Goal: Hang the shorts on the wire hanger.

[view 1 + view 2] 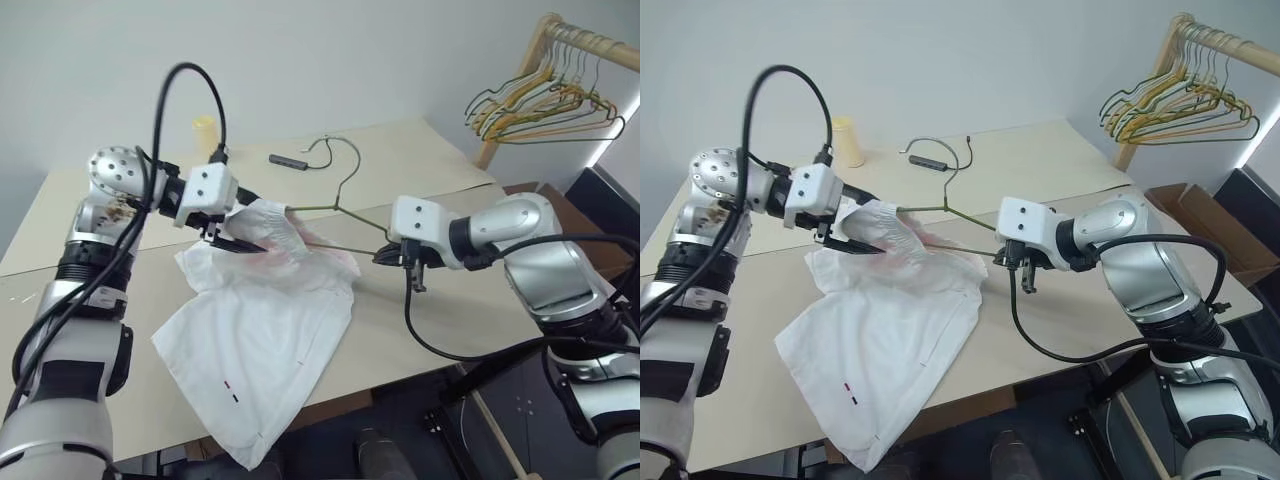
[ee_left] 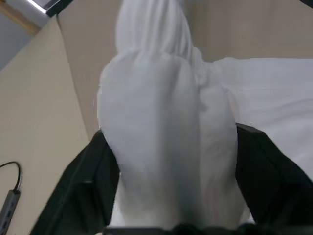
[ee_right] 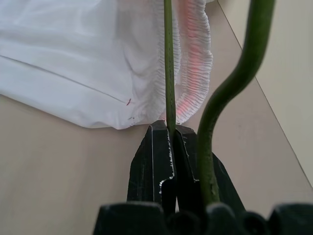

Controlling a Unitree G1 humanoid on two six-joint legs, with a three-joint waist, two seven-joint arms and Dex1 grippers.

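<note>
Shorts (image 1: 262,330) are lying mostly on the table (image 1: 440,160), waistband being pinched by the left gripper (image 1: 238,243) while the right gripper (image 3: 172,142) is clamping the hanger (image 1: 345,205), threading incomplete.

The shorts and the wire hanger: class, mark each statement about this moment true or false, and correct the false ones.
1. The right gripper is shut on the wire hanger. True.
2. The shorts hang on the wooden rack. False: they lie on the table, their waistband lifted.
3. The left gripper has waistband fabric between its fingers. True.
4. The yellow cup lies tipped over. False: it stands upright.
5. The rack is bare. False: coloured hangers hang there.
</note>
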